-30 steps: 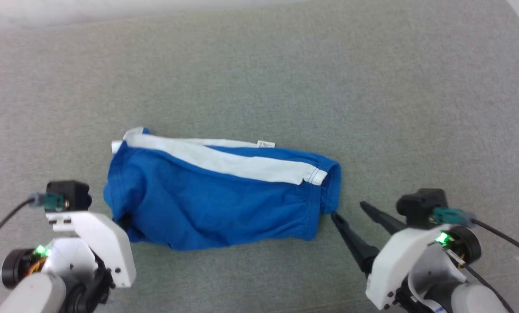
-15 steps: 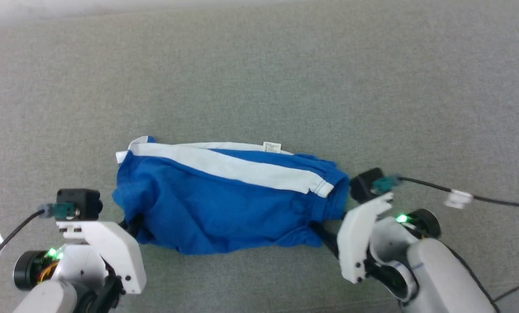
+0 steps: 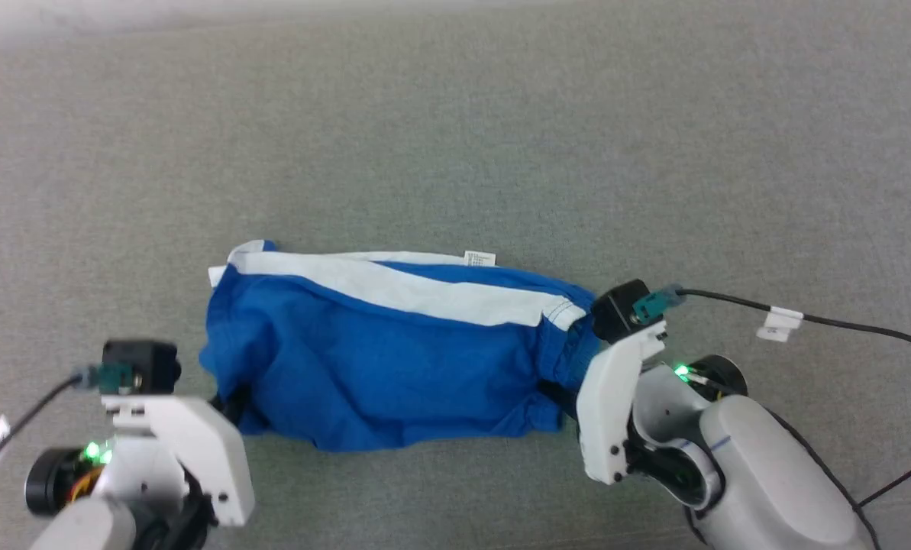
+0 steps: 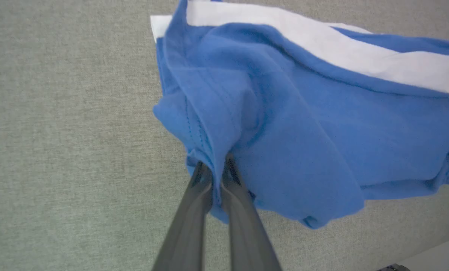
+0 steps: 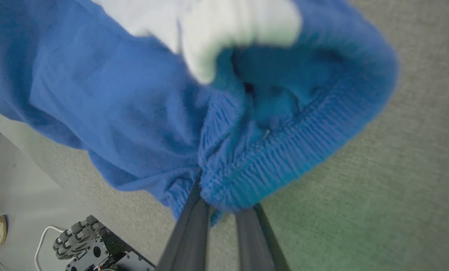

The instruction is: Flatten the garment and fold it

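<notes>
Garment (image 3: 394, 359) is clamped by left gripper (image 4: 216, 180) and right gripper (image 5: 222, 205) near the counter (image 3: 455, 114) front edge; wheeled base (image 5: 92, 244) is seen below.

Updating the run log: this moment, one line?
left gripper: shut on garment | right gripper: shut on garment | garment: bunched, unfolded

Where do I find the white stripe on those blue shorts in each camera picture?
Head view: white stripe crosses the shorts' far side, centre.
Left wrist view: upper right.
Right wrist view: top centre, blurred.
Shared landmark: the grey surface under the shorts.
</notes>
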